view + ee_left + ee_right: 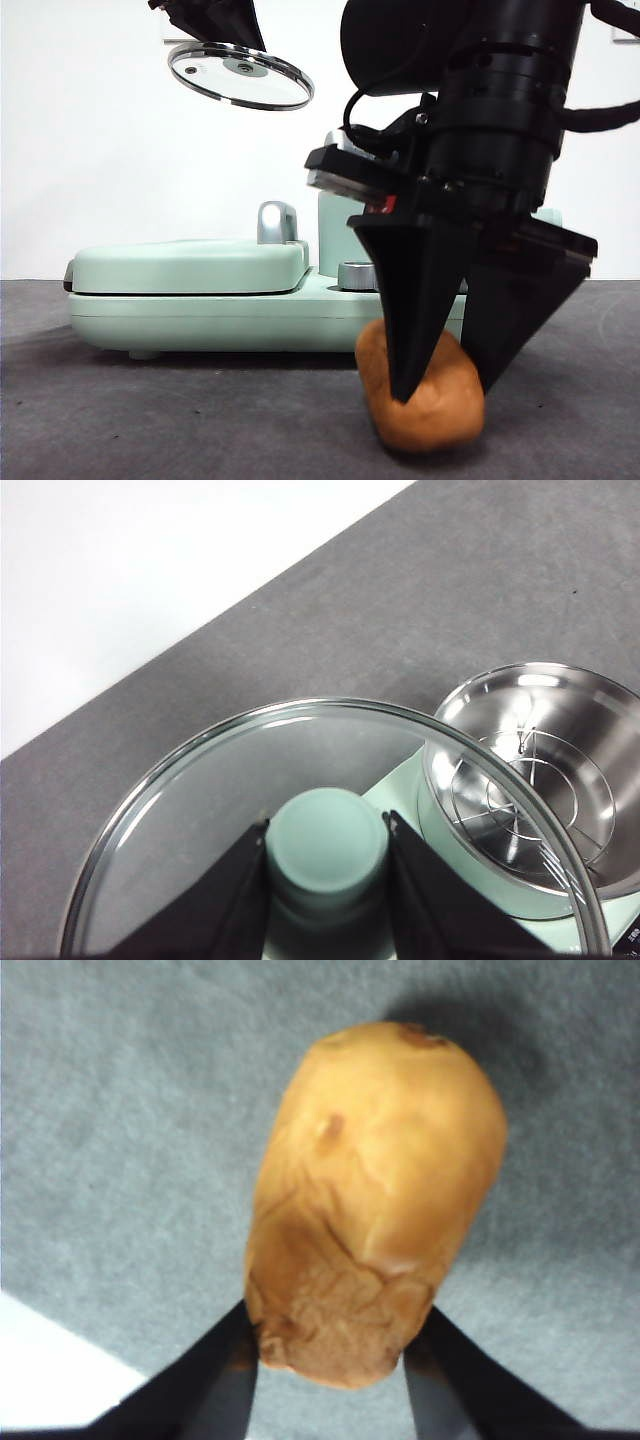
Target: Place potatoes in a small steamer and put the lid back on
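Right gripper [445,385]: matte black wedge-shaped jaws tapering to points beneath a ribbed black cylindrical wrist, silver bracket edge, small red mark, looped black cables; left gripper [327,900] likewise black-jawed.

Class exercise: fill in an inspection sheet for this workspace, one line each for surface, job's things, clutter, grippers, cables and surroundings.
Surface: dark grey table.
Job's things: potato on the table; lid held in the air; small steamer open, wire rack inside, no potato in it.
Clutter: mint-green grill plate, closed, beside the steamer.
Grippers: left gripper shut on the lid's knob; right gripper with jaws on either side of the potato's end.
Cables: black cable on the right arm.
Surroundings: white wall.
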`<action>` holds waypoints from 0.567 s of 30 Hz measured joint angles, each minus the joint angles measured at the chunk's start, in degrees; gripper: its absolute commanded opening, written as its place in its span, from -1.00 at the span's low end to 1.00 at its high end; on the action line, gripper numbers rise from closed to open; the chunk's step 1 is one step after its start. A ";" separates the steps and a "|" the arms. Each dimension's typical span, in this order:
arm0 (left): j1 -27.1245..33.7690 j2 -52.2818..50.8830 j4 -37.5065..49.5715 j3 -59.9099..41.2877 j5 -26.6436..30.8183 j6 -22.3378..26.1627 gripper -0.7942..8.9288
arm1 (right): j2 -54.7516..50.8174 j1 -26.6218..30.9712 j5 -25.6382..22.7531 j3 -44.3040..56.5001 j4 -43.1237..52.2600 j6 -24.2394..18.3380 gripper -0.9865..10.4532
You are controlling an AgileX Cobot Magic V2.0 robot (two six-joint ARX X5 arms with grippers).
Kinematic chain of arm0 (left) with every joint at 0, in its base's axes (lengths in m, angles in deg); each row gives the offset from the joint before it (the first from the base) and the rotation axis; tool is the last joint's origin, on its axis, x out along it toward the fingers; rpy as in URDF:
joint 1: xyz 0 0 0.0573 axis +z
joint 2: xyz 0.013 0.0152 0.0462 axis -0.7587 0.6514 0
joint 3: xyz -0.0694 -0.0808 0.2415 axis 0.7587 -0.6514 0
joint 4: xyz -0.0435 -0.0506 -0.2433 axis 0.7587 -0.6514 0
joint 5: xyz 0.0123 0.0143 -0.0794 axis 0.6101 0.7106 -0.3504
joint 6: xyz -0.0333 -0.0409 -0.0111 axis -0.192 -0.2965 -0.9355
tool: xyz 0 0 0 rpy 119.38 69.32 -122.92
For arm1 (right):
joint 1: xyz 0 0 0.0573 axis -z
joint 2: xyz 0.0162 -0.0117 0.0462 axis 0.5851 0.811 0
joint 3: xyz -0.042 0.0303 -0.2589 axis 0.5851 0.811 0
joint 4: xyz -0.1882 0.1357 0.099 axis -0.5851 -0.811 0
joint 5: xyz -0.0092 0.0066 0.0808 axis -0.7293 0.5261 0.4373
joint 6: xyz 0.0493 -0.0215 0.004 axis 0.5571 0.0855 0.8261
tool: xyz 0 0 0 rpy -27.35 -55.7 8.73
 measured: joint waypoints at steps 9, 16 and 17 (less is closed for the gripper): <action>0.55 0.00 0.04 0.00 -0.02 -0.31 -0.81 | -0.11 7.63 -0.35 -22.45 -9.40 -8.41 -0.77; 0.57 0.00 0.00 0.00 -0.02 -0.55 -0.81 | 4.68 16.90 -1.07 -42.99 -12.59 -14.03 -0.77; 0.57 0.00 0.02 0.00 -0.04 -0.55 -0.81 | 6.34 17.97 -0.50 -45.09 -13.29 -14.56 -0.77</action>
